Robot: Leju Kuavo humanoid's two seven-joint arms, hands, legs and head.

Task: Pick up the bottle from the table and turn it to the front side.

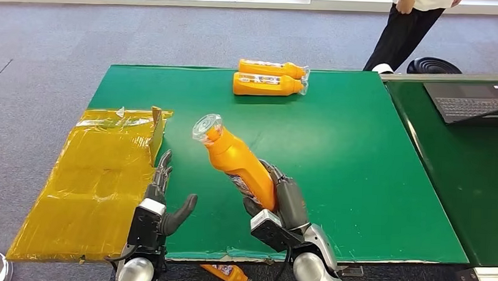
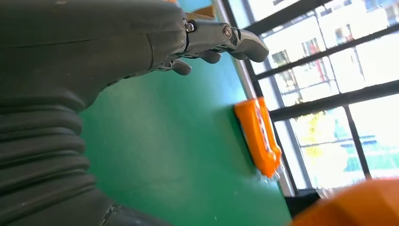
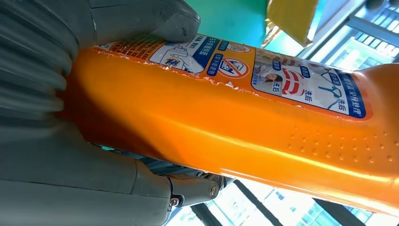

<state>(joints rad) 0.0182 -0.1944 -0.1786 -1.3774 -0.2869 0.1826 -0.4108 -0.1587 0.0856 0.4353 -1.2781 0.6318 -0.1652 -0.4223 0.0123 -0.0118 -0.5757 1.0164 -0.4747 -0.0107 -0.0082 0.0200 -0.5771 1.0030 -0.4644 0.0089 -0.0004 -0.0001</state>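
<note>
Held low in the frame's centre above the green bench — bottle clamped in the right hand fingers, long axis tilting cap-first toward upper left — left hand just beside, fingers apart, empty.

We see the orange bottle with clear cap lifted off the green table, tilted cap-up toward the far-left corner, near the front edge.

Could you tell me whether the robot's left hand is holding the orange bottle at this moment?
No, the left hand is empty with fingers apart over the green table, while the right hand grips the orange bottle.
</note>
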